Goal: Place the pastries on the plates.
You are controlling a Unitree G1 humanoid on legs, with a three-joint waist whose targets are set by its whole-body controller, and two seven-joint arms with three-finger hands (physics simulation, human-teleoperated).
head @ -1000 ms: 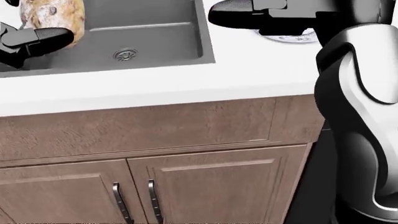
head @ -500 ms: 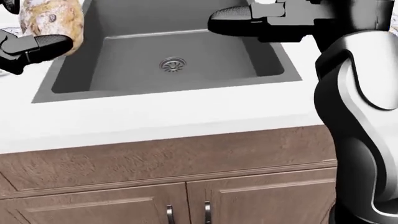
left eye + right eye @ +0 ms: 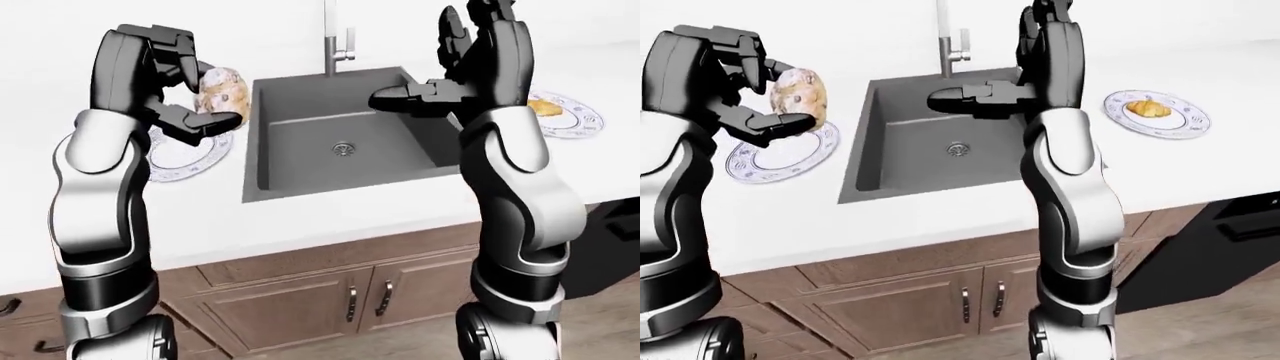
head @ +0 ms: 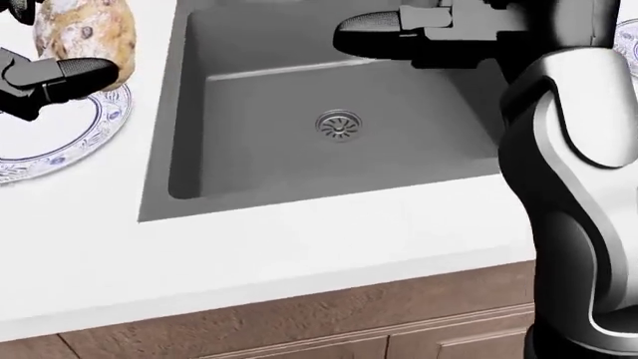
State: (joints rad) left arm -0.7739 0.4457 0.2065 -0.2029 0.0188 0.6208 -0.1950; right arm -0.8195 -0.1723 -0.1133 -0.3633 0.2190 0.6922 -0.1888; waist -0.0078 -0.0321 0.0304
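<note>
L hand (image 3: 760, 94) grips a speckled pastry (image 3: 800, 94), fingers closed round it, held upper left of right-eye view, above the near-empty blue-rimmed plate (image 3: 780, 156) on the white bench (image 3: 940, 217). R hand (image 3: 975, 97) is open, empty, fingers pointing up and away past the back edge of the grey sink (image 3: 930, 161), top centre of frame. Faucet (image 3: 948, 41) stands just above it. 2nd plate (image 3: 1157, 114) sits upper right on bench w/ a croissant (image 3: 1147, 109) lying on it. Wood cabinet doors (image 3: 940, 300) below.
</note>
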